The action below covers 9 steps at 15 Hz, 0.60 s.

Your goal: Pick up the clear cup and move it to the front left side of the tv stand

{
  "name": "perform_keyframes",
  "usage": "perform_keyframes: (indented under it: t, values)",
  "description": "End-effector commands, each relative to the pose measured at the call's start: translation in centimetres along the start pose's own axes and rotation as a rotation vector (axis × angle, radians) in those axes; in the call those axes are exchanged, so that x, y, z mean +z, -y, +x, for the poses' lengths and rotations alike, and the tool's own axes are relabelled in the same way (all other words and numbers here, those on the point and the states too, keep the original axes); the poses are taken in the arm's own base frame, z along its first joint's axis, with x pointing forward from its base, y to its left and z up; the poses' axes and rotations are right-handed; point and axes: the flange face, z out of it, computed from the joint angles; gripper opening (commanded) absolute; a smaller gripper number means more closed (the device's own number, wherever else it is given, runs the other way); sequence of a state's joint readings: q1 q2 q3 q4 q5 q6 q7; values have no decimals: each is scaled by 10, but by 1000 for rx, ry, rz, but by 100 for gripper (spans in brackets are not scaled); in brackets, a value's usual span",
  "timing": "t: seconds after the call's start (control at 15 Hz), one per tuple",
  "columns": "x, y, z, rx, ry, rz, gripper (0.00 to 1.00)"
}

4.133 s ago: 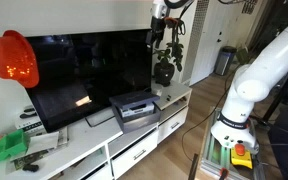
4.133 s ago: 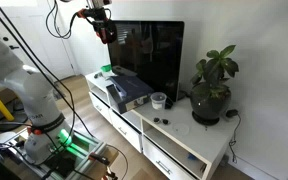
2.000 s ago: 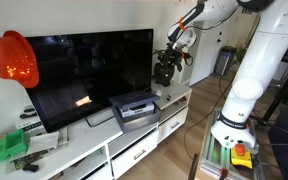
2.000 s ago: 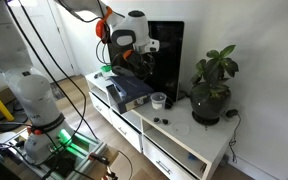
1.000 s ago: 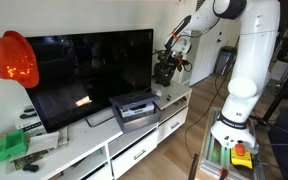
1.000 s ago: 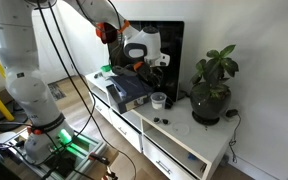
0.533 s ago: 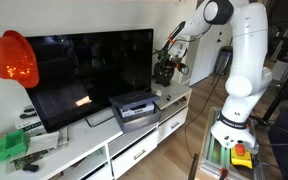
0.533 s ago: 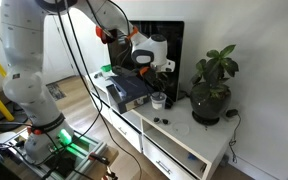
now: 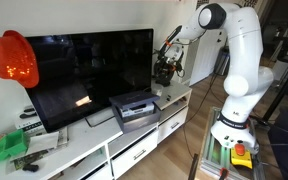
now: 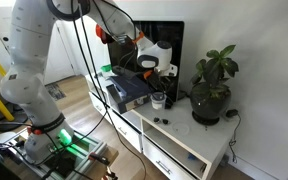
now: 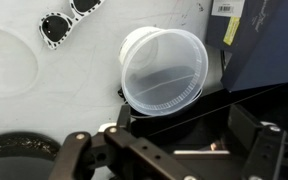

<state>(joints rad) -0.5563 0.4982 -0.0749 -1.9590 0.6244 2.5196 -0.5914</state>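
Clear cup (image 11: 164, 70) stands upright on the tv stand (image 11: 74, 95), at 12 o'clock from the gripper (image 11: 174, 150) in the wrist view. It is not yet between the jaws, which are spread wide and hold nothing. A dark blue box (image 11: 269, 50) lies just beside the cup at its 3 o'clock, and what looks like a small pair of white-framed glasses (image 11: 56, 28) sits at its 10 o'clock. In an exterior view the television (image 10: 174, 45) rises close behind the wrist. Likely risks are a finger clipping the box on the way down, one pad meeting the light cup first and tipping it, or a hard squeeze buckling its thin wall.
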Motion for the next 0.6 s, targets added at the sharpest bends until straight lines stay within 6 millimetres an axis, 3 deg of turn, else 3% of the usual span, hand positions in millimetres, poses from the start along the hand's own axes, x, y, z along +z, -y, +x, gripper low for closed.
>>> perform_keyframes:
  t: [0.0,0.53]
  values:
    - [17,-5,6,-44,42,57,100]
    - [47,-34,5,-14,72,-10,100]
